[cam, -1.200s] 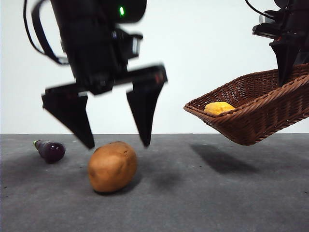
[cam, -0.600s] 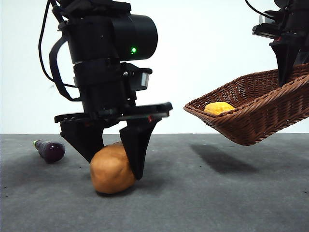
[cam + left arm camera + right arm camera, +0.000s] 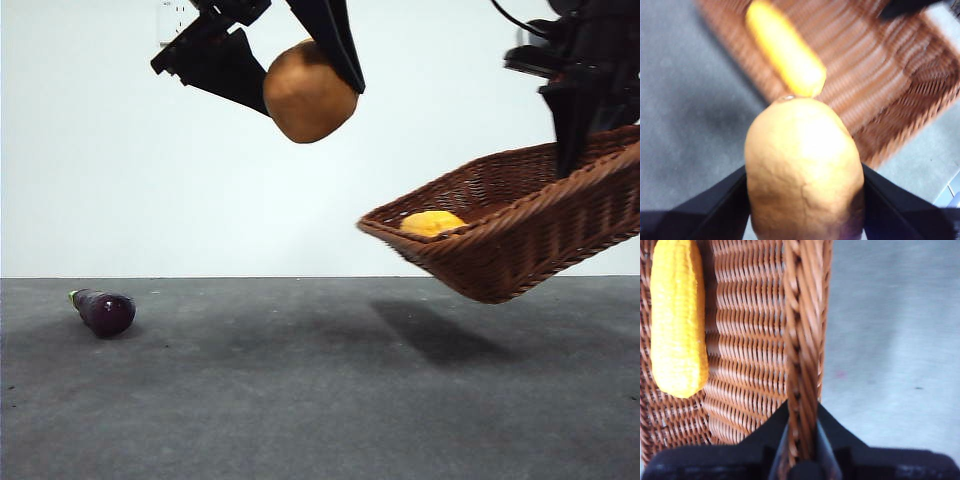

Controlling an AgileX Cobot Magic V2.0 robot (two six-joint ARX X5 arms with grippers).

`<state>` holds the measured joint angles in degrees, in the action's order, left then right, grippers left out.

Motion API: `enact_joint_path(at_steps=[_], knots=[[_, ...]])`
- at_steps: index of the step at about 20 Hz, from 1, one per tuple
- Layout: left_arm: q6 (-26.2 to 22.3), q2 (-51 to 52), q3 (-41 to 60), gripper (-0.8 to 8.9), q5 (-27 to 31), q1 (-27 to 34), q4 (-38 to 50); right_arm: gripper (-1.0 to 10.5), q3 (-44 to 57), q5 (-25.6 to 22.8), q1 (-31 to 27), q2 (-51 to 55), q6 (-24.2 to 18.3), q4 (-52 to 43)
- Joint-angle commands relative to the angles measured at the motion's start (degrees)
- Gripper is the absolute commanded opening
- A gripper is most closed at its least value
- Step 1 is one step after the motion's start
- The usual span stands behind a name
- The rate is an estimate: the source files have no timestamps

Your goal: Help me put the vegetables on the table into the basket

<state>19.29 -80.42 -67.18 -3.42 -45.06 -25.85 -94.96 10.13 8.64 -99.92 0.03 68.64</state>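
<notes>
High above the table, my left gripper (image 3: 305, 75) is shut on the large brown-orange potato (image 3: 308, 91), which shows at the lower middle of the left wrist view (image 3: 802, 172). My right gripper (image 3: 802, 435) is shut on the braided rim of the wicker basket (image 3: 520, 225) and holds it tilted in the air at the right. A small yellow-orange vegetable (image 3: 431, 222) lies inside the basket (image 3: 750, 340), also seen as a yellow vegetable (image 3: 677, 315) in the right wrist view. The purple eggplant (image 3: 103, 311) lies on the table (image 3: 320, 400) at the far left.
The basket's shadow (image 3: 440, 335) falls on the table below it. A plain white wall stands behind the table.
My left gripper closed on the potato and lifted it from the table, up and toward the basket. The basket shifted slightly left. The eggplant stayed put.
</notes>
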Motion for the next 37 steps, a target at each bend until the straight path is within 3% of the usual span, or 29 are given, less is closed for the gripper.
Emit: enact_joint_path(at_steps=[1,4,7,12,14,17,19,21,23,28,31,37], knots=[[-3.96,-1.49,0.22,-0.03,-0.85,-0.15,1.46,-0.1,0.07,0.96,3.13,0.44,0.98,-0.7],[-4.17,-3.1,0.22,0.46,-8.28,-0.15,2.43,-0.1,0.07,0.96,7.58,0.42,2.69,-1.77],[-4.09,-4.0,0.22,3.77,-8.72,-0.79,2.84,-0.1,0.07,0.96,11.82,0.42,3.87,-1.86],[-3.87,-5.77,0.22,6.32,-9.03,-1.03,2.29,-0.1,0.07,2.12,16.0,0.44,6.38,-3.45],[-3.91,-6.29,0.22,6.39,-8.98,-1.03,1.53,-0.1,0.07,5.57,16.13,0.42,6.67,-3.98],[-5.27,-5.86,-0.13,6.27,-7.04,-0.63,1.51,-0.1,0.07,5.9,16.06,0.42,7.13,-4.2],[-6.88,-3.98,-1.77,6.27,0.7,1.7,-2.49,-0.1,0.07,4.72,15.89,0.42,7.1,-4.24],[-5.11,-3.13,-4.22,6.27,8.11,5.73,-10.23,-0.1,0.07,3.5,15.23,0.42,7.04,-4.04],[-4.59,-3.15,-5.2,6.27,10.08,13.57,-15.3,-0.1,0.07,3.3,14.86,0.42,7.06,-4.13],[-8.52,-4.28,-5.2,6.27,6.73,29.51,-13.62,-0.1,0.07,3.13,14.86,0.42,6.93,-4.17],[-5.7,-9.9,-5.18,6.27,-3.63,38.36,-13.79,-0.1,0.07,3.15,14.88,0.42,6.93,-4.07],[-1.22,-22.34,-5.2,6.27,-5.77,40.44,-8.44,-0.1,0.07,3.15,14.91,0.42,6.91,-3.78]])
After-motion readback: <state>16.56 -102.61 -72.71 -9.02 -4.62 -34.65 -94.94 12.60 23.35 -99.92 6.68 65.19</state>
